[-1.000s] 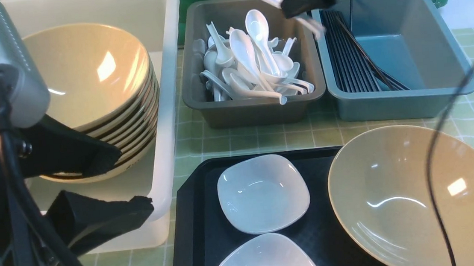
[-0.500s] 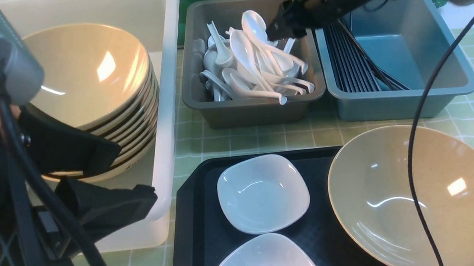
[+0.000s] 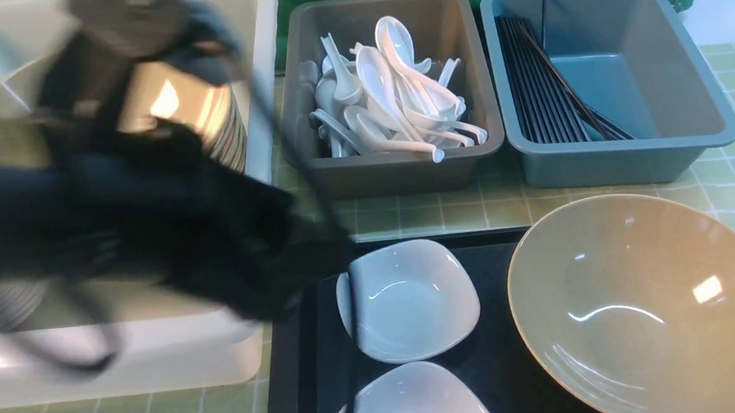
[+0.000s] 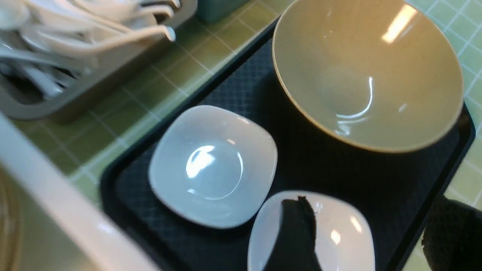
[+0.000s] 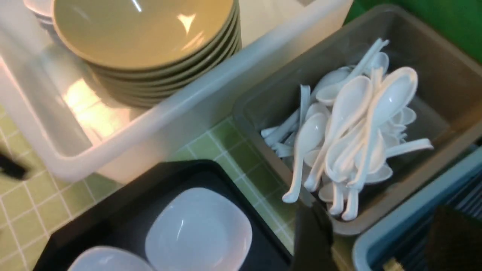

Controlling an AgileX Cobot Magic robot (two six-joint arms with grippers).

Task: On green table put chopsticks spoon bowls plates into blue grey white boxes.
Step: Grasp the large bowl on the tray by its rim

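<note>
- Sorting by kind explains the layout we see: white spoons (image 3: 398, 97) heaped in the grey box (image 3: 398, 174), black chopsticks (image 3: 540, 85) laid lengthwise along one side of the blue box (image 3: 623, 161), tan bowls (image 5: 143, 34) nested in a stack inside the white box (image 3: 262, 109)
- Waiting on the black tray (image 3: 501, 368) are the big tan bowl (image 3: 642, 309) and two white square dishes, the far dish (image 3: 409, 299) and the near dish (image 3: 412, 409), lying close together
- Our left pincer (image 4: 372, 218) hangs over the tray with its jaws apart and empty, one finger above the near dish; we judge it is lining up on a dish, though the front view shows that arm only as a blur
- Our right pincer (image 5: 376, 218) is high up, out of the front view, jaws apart, nothing in them
- Spoons are glossy, deep-scooped and short-handled, so they tangle rather than stack; the bowls are wide, shallow and smooth, which lets them nest
- Dishes have rounded corners and thin slick rims, so we expect a rim grip to slip easily
- Tray shows a fine crosshatch; the worktop (image 3: 422, 218) is green check
</note>
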